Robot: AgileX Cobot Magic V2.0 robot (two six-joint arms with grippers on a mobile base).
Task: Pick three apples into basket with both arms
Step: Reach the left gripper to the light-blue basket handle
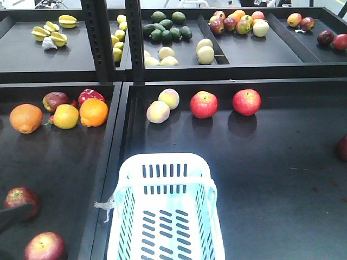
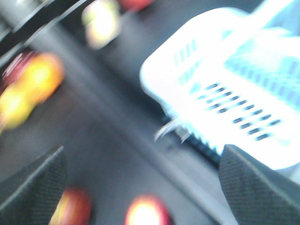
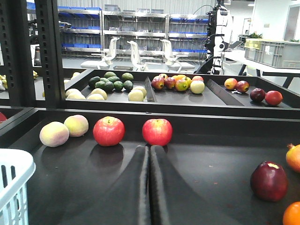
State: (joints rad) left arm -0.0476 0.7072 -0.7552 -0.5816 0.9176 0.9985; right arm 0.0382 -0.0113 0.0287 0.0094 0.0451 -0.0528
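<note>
Apples for the task: three dark red ones, none yet in the basket (image 1: 162, 161). Two lie at the lower left of the front view, the upper apple (image 1: 20, 199) and the lower apple (image 1: 44, 247), on the left bay of the black tabletop (image 1: 59, 162). The third apple (image 1: 342, 147) is cut by the right edge of that frame and shows whole at the lower right of the right wrist view. The basket stands empty at the bottom centre, well apart from all three.

Left pincer (image 2: 143, 154): released, its two pads wide apart at the lower corners of a blurred wrist view. Two reddish blurs, probably the left-hand pair, sit low between them.

Right pincer (image 3: 149, 154): clenched on nothing, fingers pressed together at mid-frame. It points at the right-hand one of two brighter red apples (image 3: 108, 131) at the back of the bay, and the dark apple lies well to its right.

Oranges (image 1: 94, 112) at the upper left are not wanted.

Step in hand, as judged: the first reach, with nothing grasped. Next, the left pincer must come down around one of the pair, centred so the round fruit cannot roll away. The right must open and swing rightward to the third apple.
</note>
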